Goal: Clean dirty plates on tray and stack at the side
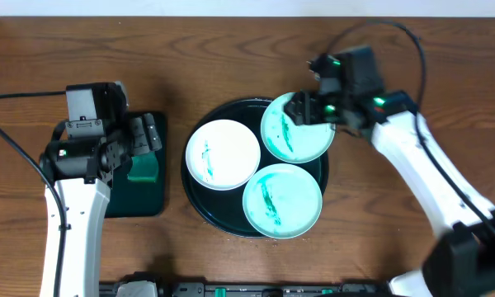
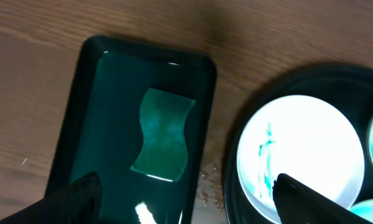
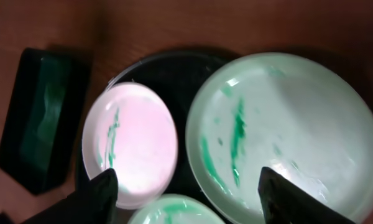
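Overhead first. OBSERVER: where do the plates sit?
ME: All three are on the round tray (image 1: 200,206). Left plate (image 1: 223,153) is lightly streaked. Near plate (image 1: 282,200) and far-right plate (image 1: 295,128) are smeared teal. The far-right one overlaps the tray's rim. Nothing is stacked at the side yet.

OBSERVER: Your claws?
ME: Right claw (image 1: 301,107) hangs over the far-right plate's edge, spread wide, nothing between the fingers. Left claw (image 2: 186,186) is open wider and empty, above the rectangular tray (image 2: 112,93) that holds the sponge (image 2: 163,134).

OBSERVER: How will a plate handle?
ME: My guess is rigid, light and glossy, so slippery. The flat face offers no grip, so take it at the rim, one finger over and one under. The overhanging far-right rim looks the easiest entry. It may chip if dropped.

OBSERVER: What do the wrist views add?
ME: Right wrist shows the far-right plate's smears close up, long streaks plus flecks that are too small overhead. Left wrist shows the sponge's wavy outline and specks on the table (image 2: 37,62) between the trays. Only overhead shows all three plates and both arms together. Whether the far-right plate lies tilted on the rim, I cannot tell.
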### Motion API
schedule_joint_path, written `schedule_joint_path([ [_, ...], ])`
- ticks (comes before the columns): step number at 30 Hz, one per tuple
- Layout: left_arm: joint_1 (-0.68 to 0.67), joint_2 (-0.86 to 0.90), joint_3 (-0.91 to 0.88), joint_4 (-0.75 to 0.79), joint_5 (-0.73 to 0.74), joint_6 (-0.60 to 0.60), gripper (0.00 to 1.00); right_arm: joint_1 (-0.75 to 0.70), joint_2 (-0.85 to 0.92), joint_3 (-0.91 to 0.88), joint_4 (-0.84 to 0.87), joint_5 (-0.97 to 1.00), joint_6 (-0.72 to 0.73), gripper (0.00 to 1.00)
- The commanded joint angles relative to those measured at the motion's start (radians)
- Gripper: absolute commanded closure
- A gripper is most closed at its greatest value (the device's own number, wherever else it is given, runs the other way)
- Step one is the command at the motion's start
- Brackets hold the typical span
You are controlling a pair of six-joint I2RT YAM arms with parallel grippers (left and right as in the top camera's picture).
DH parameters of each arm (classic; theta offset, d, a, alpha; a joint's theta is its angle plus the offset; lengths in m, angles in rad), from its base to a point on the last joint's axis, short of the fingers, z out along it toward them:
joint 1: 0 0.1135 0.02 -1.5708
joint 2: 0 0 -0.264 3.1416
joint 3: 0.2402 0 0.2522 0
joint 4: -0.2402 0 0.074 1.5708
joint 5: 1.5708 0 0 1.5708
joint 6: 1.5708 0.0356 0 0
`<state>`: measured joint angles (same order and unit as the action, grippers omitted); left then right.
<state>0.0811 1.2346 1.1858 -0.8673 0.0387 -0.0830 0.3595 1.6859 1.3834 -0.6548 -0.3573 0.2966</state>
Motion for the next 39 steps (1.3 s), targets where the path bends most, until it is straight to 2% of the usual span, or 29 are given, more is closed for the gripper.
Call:
schedule_joint_path([
  [1, -0.003, 0.013, 0.022, -0.003, -0.051, -0.061, 0.12, 0.064, 0.108, 0.097, -0.033, 0.070, 0.074, 0.36],
  [10, -0.003, 0.079, 0.022, -0.010, -0.051, -0.061, 0.12, 0.185, 0.311, 0.150, -0.056, 0.079, 0.175, 0.50],
  [23, -0.003, 0.116, 0.021, -0.026, -0.051, -0.061, 0.12, 0.299, 0.367, 0.148, -0.099, 0.209, 0.200, 0.66],
  [28, -0.003, 0.116, 0.021, -0.026, -0.051, -0.061, 0.12, 0.321, 0.389, 0.147, -0.105, 0.301, 0.218, 0.67],
  [39, -0.003, 0.116, 0.014, -0.033, -0.051, -0.061, 0.12, 0.323, 0.436, 0.147, -0.075, 0.298, 0.235, 0.72],
])
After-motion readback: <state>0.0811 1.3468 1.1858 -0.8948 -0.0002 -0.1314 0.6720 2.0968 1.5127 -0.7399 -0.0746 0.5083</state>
